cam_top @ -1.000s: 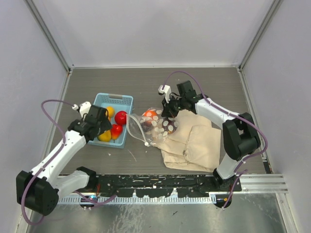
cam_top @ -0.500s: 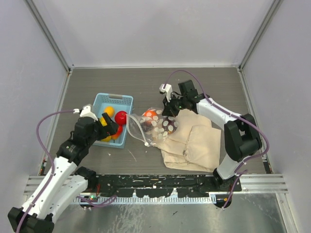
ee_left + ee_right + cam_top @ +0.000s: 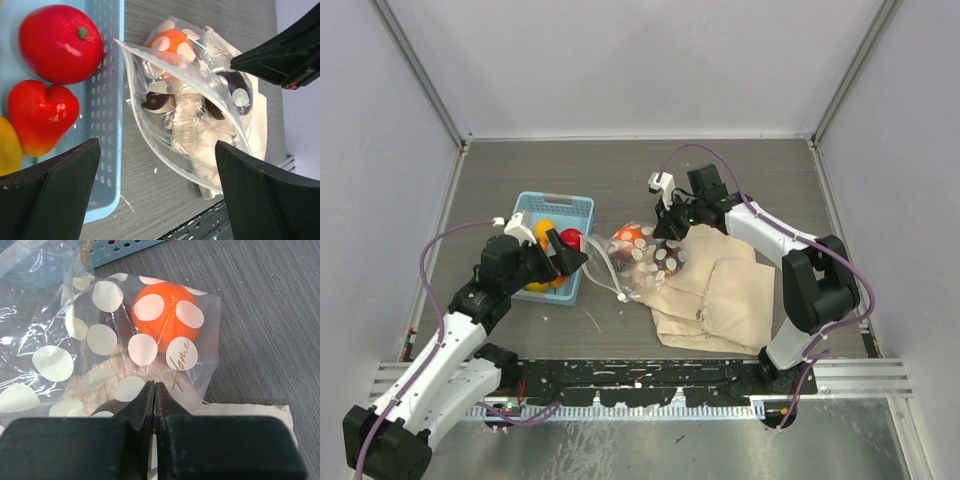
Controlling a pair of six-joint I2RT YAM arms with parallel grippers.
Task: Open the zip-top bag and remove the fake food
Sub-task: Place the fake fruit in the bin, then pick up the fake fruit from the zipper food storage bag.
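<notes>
"Where's the bag [image 3: 638,262]?"

"Middle of the tabletop [image 3: 620,170], between basket [image 3: 556,198] and cloth sack [image 3: 725,300], its mouth gaping toward the left gripper [image 3: 157,150], which is spread wide and empty. The right gripper [image 3: 155,390] pinches the bag's far edge."

"Risk?"

"That thin pinch may slip. Then the bag slides when the left reaches for the orange fruit [image 3: 167,315] inside."

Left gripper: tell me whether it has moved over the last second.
Yes. The left gripper has shifted right across the blue basket, toward the spotted bag's open mouth.
</notes>
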